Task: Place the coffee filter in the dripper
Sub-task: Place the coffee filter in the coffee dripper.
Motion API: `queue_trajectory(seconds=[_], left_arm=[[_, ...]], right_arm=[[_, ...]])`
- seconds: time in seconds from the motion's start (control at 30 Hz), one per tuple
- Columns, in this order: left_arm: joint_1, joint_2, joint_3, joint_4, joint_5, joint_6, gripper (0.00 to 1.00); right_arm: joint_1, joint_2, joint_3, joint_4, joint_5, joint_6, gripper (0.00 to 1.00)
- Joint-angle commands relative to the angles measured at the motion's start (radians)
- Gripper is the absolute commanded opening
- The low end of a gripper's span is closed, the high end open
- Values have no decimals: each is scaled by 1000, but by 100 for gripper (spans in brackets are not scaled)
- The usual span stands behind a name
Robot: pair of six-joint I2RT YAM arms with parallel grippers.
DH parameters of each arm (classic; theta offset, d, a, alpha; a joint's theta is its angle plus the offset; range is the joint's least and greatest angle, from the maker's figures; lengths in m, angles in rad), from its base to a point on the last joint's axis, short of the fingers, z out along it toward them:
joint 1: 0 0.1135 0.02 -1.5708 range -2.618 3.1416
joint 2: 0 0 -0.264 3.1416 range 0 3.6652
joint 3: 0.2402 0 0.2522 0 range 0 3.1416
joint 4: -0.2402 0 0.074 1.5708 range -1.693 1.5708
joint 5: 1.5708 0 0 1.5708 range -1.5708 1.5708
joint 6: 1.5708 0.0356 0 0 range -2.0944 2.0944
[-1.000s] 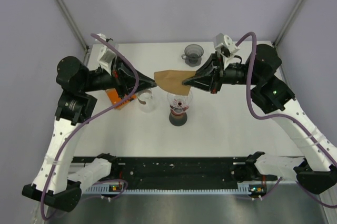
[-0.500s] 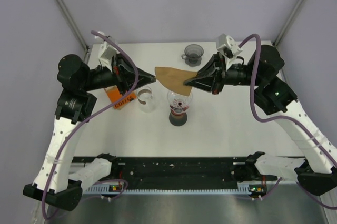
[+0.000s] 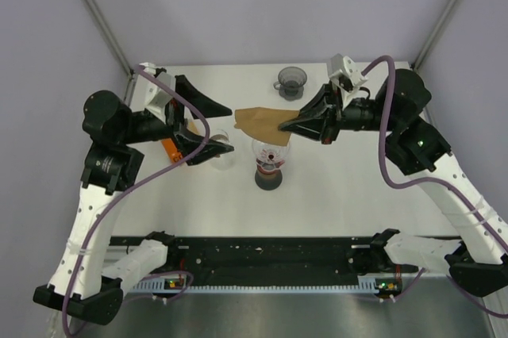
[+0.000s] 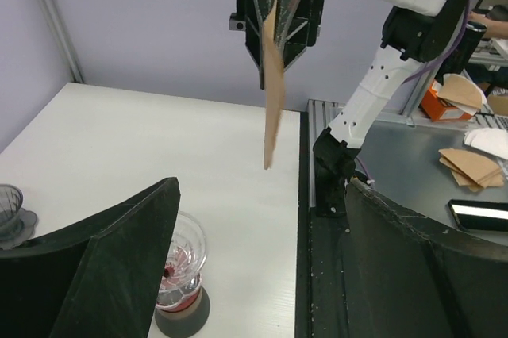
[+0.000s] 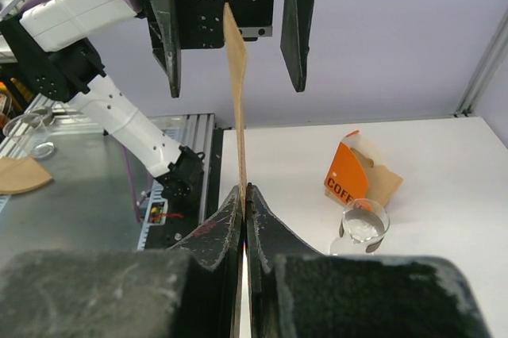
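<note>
Right pincer (image 3: 279, 125) clenched on edge of coffee filter (image 3: 255, 120), sheet extending ahead of its tips, dripper (image 3: 271, 154) just below. Left pincer (image 3: 231, 129) agape, empty, probably so the sheet lowers freely.

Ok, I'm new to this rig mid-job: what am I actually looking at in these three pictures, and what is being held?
Two robot arms, seen from an overhead camera plus one camera on each wrist. The right gripper is shut on the flat brown paper coffee filter, held in the air near a clear glass vessel on a dark base, probably the dripper. The left gripper is open, facing the filter's other end. On the white table: a small glass beaker, an orange carton and a grey handled cup.
</note>
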Motion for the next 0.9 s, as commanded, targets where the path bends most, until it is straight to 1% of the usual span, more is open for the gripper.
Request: queue_trajectory(seconds=[0.0, 0.1, 0.13, 0.17, 0.2, 0.27, 0.33, 0.43, 0.5, 0.53, 0.63, 0.7, 0.8, 0.87], left_arm=[[3, -14, 8, 40, 72, 51, 88], [3, -17, 23, 43, 23, 54, 88], [4, -17, 26, 39, -18, 54, 88], [3, -16, 31, 34, -64, 54, 89], [3, -17, 31, 34, -94, 54, 90], [3, -16, 20, 60, -143, 19, 94], [3, -10, 14, 88, -166, -21, 99], [3, 6, 31, 117, -197, -53, 99], [-2, 24, 57, 125, -177, -75, 99], [-9, 35, 71, 158, -168, -82, 99], [-44, 61, 91, 169, -163, -92, 98], [-61, 75, 97, 181, -168, -101, 96], [-80, 93, 112, 210, -165, -127, 91], [-91, 107, 128, 221, -160, -133, 85]], right_arm=[[-1, -19, 16, -9, -23, -39, 0], [-1, -5, 27, -46, 21, -77, 0], [-1, -3, 22, -34, 35, -77, 0], [-3, -8, 8, 31, 43, -44, 0], [-1, -21, -33, 135, 61, 20, 0], [-1, -55, -161, 484, 139, 172, 0], [-1, -58, -220, 721, 222, 293, 0], [-3, -29, -246, 946, 283, 433, 0], [2, -6, -262, 1073, 306, 508, 0], [6, 6, -266, 1104, 317, 533, 0], [29, 44, -279, 1184, 354, 577, 0], [51, 67, -291, 1257, 369, 607, 0], [94, 103, -283, 1282, 382, 604, 0], [115, 119, -282, 1288, 388, 591, 0]])
